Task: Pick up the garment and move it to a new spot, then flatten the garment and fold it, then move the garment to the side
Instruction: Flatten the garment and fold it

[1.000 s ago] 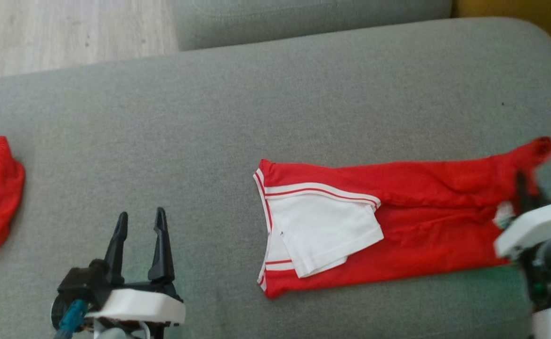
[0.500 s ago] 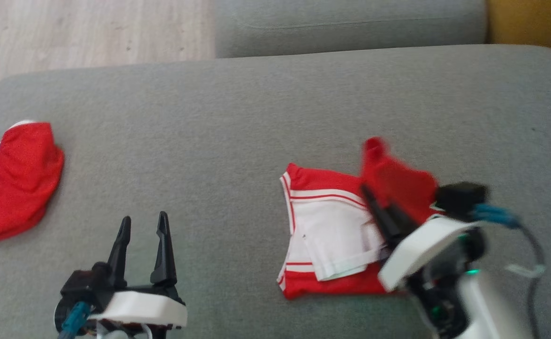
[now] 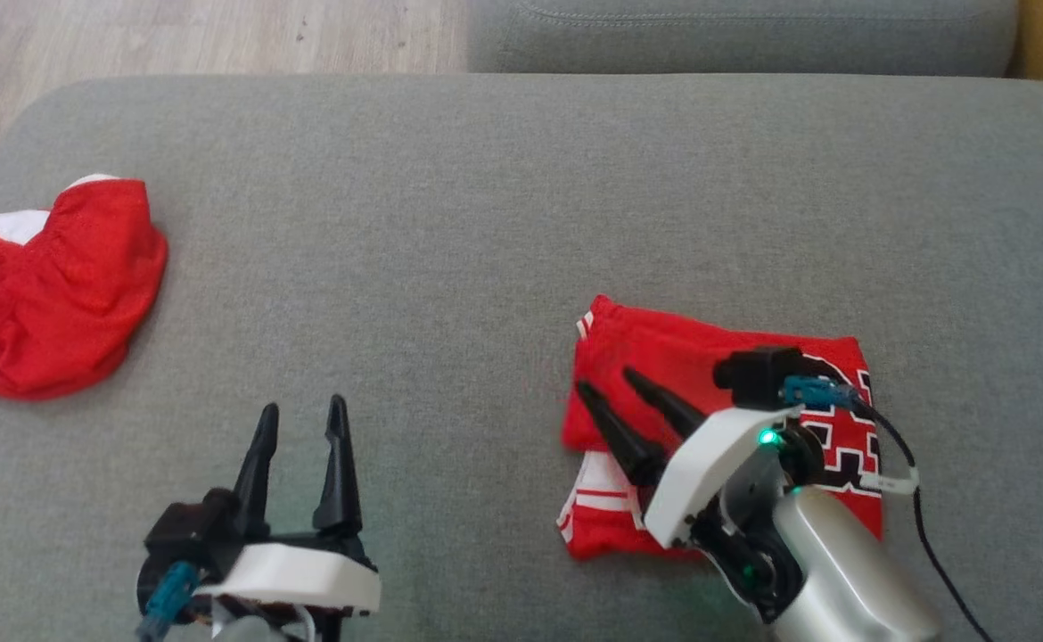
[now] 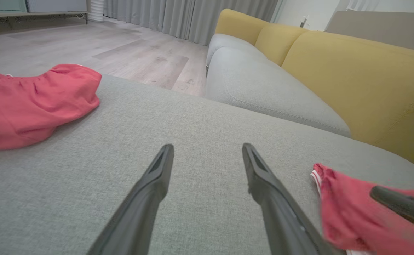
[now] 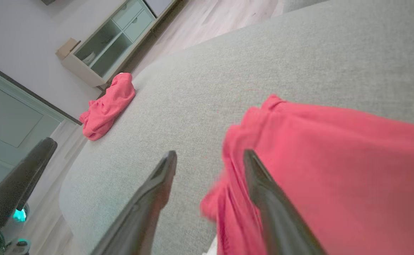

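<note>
In the head view the right gripper is held wide open with nothing in it, the folded red garment is laid right under it, but the top layer leaves the near left corner uncovered and must be straightened next.

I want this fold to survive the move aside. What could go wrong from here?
1. The right gripper, open, sits over the folded garment's left edge; pulling back could snag the top layer and undo the fold.
2. A striped edge pokes out beneath, so the fold looks uneven and may slip apart when carried.
3. A second red garment lies at the cushion's left end; the two could tangle.
</note>
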